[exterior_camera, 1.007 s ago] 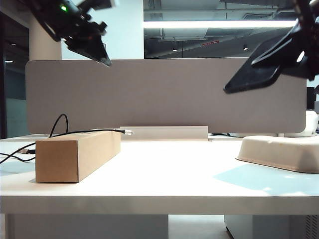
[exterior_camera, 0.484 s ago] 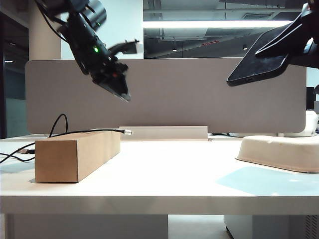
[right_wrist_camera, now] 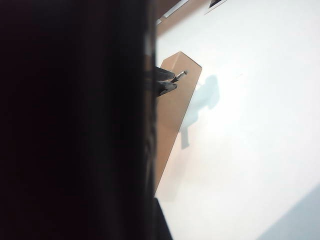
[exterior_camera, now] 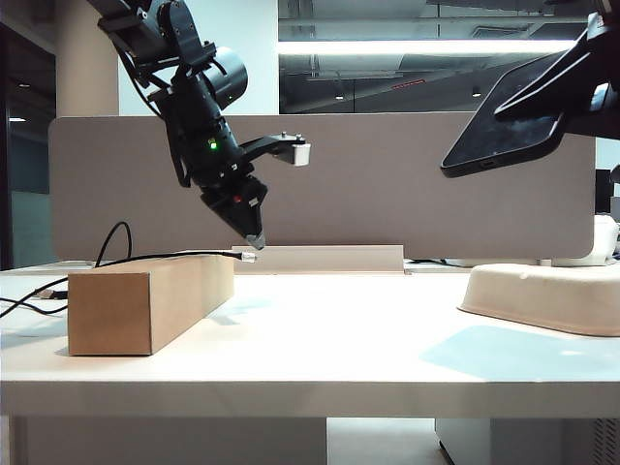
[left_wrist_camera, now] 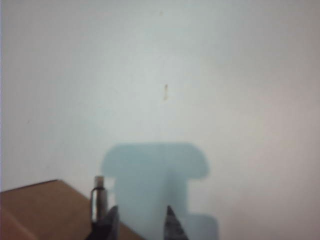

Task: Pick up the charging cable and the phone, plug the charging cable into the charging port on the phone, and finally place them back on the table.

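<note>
The charging cable [exterior_camera: 174, 257] lies along the top of a cardboard box [exterior_camera: 150, 300], its connector tip [exterior_camera: 249, 257] jutting past the box's far end. My left gripper [exterior_camera: 254, 237] points down just above that tip. In the left wrist view, my left gripper [left_wrist_camera: 141, 220] is open and holds nothing; the connector [left_wrist_camera: 99, 200] lies just outside one fingertip [left_wrist_camera: 111, 222]. My right gripper [exterior_camera: 591, 92] holds the black phone [exterior_camera: 504, 121] high at the right, tilted, with the charging port [exterior_camera: 487, 163] on its lower short edge. In the right wrist view, the phone [right_wrist_camera: 75, 120] hides the right jaws.
A cream shallow tray [exterior_camera: 547, 295] sits on the white table [exterior_camera: 339, 349] at the right. A grey divider panel [exterior_camera: 387, 184] backs the table. The cable's slack trails off the box to the left [exterior_camera: 39, 305]. The right wrist view also shows the box [right_wrist_camera: 172, 125].
My left arm has swung down from the upper left to just above the cable's connector, and its jaws have opened. The phone in my right gripper has stayed at about the same height.
</note>
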